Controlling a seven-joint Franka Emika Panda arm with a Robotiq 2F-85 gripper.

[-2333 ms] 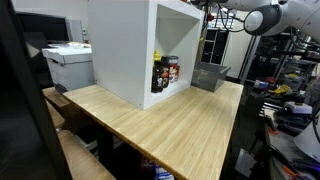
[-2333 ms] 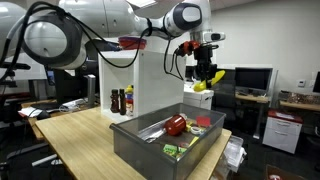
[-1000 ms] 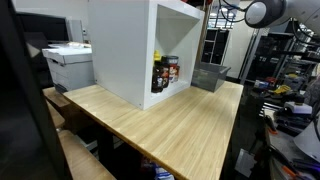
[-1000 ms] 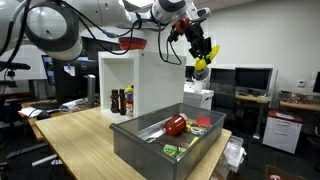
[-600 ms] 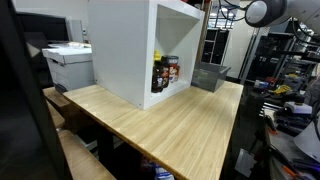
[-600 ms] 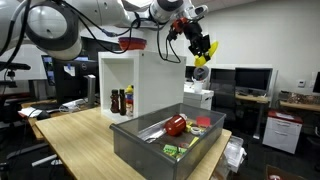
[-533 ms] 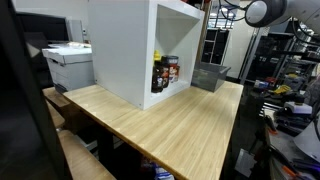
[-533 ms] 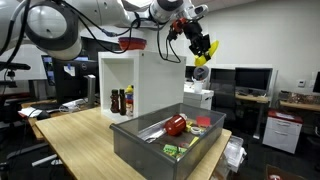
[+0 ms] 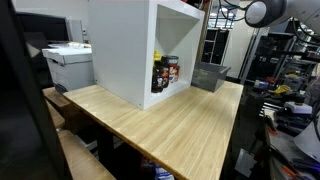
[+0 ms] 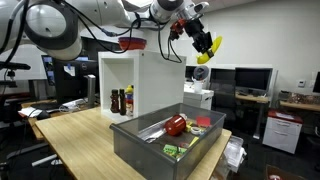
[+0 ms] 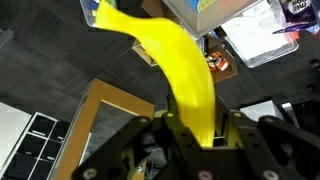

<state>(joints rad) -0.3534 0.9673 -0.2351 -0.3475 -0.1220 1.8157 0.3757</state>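
Banana [image 10: 212,44] swung higher, clamped in pincer [image 10: 203,39], seemingly tilted outward.

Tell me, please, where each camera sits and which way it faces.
Exterior view: by the table's near corner, facing along it to the white cabinet and grey bin; part of the arm shows.
Exterior view: beyond the bin, facing back over it; the arm and the tool gripping a banana aloft show.
Wrist view: on the wrist, looking past the tool and banana to the floor.
Shared: both exterior views show table, cabinet, bin.
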